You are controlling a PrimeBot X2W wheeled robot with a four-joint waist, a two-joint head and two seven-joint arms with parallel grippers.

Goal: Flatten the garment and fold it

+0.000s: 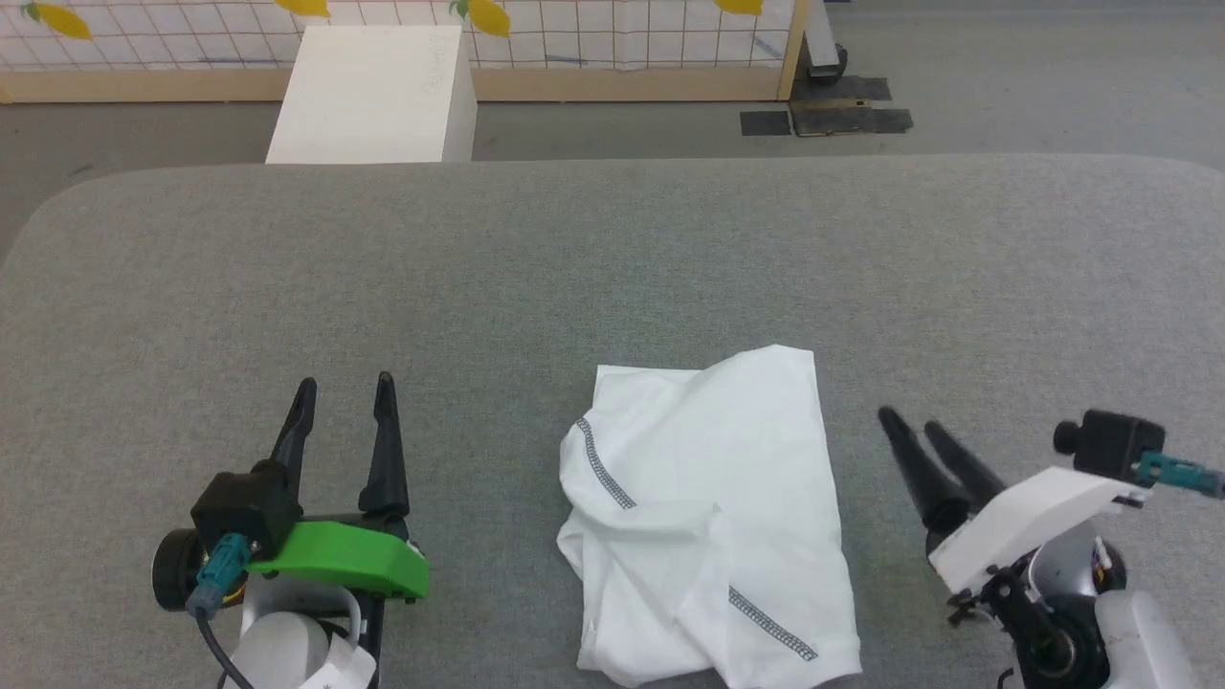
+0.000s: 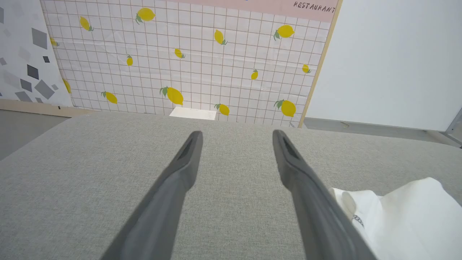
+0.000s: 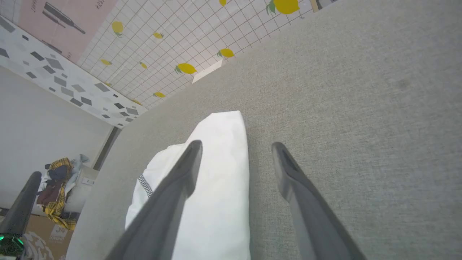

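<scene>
While the garment (image 1: 708, 517) lies rumpled and partly folded on the grey table (image 1: 574, 268), I've got it between my grippers: left gripper (image 1: 345, 381) well off to its left, fingers spread, empty; right gripper (image 1: 907, 419) near its right edge, fingers apart, holding nothing.

Bare grey table (image 1: 612, 258) lies open all around the T-shirt (image 1: 708, 517), the white box (image 1: 378, 96) standing beyond its far edge.
</scene>
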